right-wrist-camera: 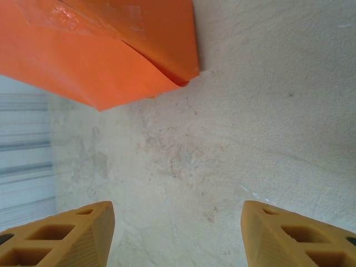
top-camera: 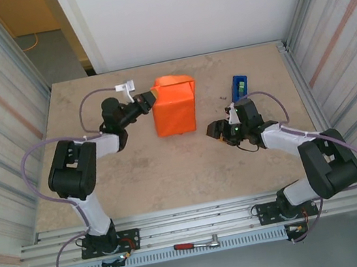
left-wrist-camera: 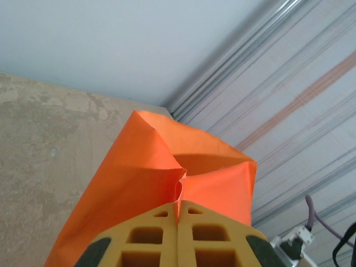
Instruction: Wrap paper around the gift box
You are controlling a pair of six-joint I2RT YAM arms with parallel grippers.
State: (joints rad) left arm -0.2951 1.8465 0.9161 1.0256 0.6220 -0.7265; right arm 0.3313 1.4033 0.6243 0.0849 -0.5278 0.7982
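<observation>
Top cam: high behind the near edge, looking down on the whole beige tabletop (top-camera: 171, 169). Left wrist cam hugs the bright orange paper wrap (left-wrist-camera: 144, 183), facing the far corner. Right wrist cam sits close over the tabletop, same wrap upper left.

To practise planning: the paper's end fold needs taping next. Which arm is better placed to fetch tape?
Likely the right arm: the right tool is open, free and near the blue tape dispenser, while the left tool is shut on a fold of the paper.
</observation>
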